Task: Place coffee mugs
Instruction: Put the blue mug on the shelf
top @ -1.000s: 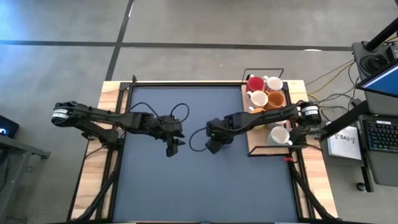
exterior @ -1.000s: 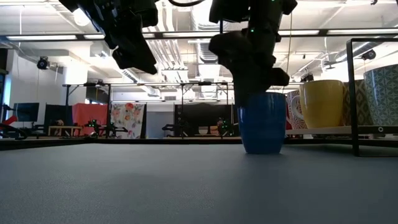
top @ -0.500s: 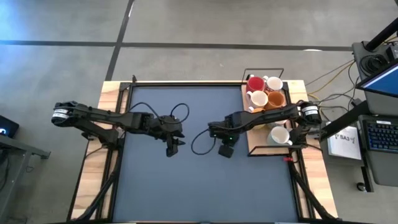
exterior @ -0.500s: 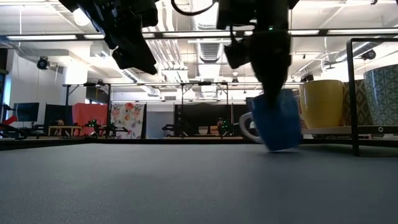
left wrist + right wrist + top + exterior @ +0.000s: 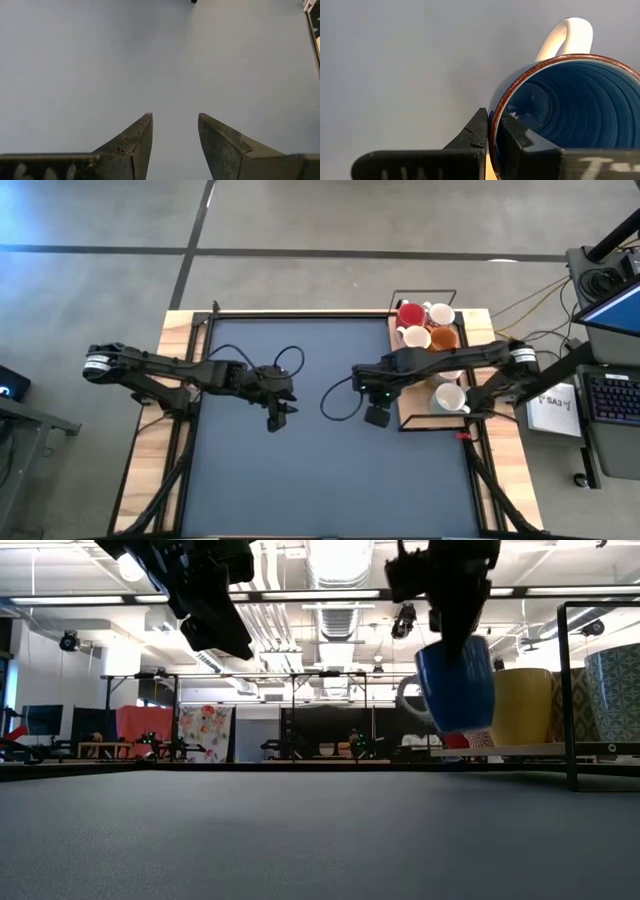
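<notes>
A blue mug (image 5: 455, 685) with a white handle (image 5: 566, 36) hangs tilted above the dark mat, to the left of the rack. My right gripper (image 5: 377, 414) is shut on it and covers it in the high view. Other mugs stand on the rack's board: red (image 5: 409, 314), white (image 5: 441, 313), cream (image 5: 415, 338), orange (image 5: 445, 339) and another white one (image 5: 450, 396). My left gripper (image 5: 175, 135) hovers open over the mat's middle (image 5: 278, 416) with nothing between its fingers. My right gripper pinches the blue mug's wall at the rim (image 5: 496, 102), one finger inside (image 5: 517, 136) the cup and one outside (image 5: 476, 131). The fingers come from above, pointing down. The mug hangs lifted clear of the mat, tilted, its handle (image 5: 405, 700) pointing away from the rack.
A black wire rack (image 5: 568, 690) on a wooden board (image 5: 408, 420) stands at the table's right edge; a yellow mug (image 5: 520, 705) and a patterned one (image 5: 612, 695) show in it. Cables loop off both arms. The mat (image 5: 300, 480) stretches bare between the arms and toward the near edge.
My right gripper has shut on the blue mug's rim and gone up and toward the table's right edge, nearer the rack. The mug, which stood upright on the mat, tipped over and is now lifted clear, hanging tilted.
</notes>
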Controlling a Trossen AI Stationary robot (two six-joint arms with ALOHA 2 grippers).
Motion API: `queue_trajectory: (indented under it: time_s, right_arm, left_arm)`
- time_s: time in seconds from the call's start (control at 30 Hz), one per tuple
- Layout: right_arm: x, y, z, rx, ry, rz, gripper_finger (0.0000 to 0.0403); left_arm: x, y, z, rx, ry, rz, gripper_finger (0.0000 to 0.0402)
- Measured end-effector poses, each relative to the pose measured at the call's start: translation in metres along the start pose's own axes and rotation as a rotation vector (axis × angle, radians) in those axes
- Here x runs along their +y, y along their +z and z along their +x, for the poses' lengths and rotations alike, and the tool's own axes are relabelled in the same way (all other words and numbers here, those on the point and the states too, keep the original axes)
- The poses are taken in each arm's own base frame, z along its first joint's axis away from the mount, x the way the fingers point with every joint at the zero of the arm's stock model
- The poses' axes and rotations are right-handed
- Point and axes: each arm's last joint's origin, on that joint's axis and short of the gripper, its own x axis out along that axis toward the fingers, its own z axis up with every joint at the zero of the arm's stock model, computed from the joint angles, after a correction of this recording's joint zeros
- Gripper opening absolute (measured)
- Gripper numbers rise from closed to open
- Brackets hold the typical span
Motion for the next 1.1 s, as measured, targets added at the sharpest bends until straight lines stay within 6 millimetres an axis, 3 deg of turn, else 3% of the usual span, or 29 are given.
queue_trajectory:
  time_s: [0.13, 0.6, 1.1]
  right_arm:
    - [-0.003, -0.01, -0.013, -0.033, 0.011, 0.006, 0.0013]
    - [-0.012, -0.054, -0.023, -0.063, 0.03, 0.065, 0.0013]
    - [-0.005, -0.1, 0.001, -0.006, 0.028, -0.02, 0.0013]
  left_arm:
    - [0.0, 0.0, 0.0, 0.0, 0.0, 0.0, 0.0141]
    - [0.0, 0.0, 0.0, 0.004, 0.001, 0.0, 0.0141]
    - [0.0, 0.0, 0.0, 0.003, 0.001, -0.008, 0.0141]
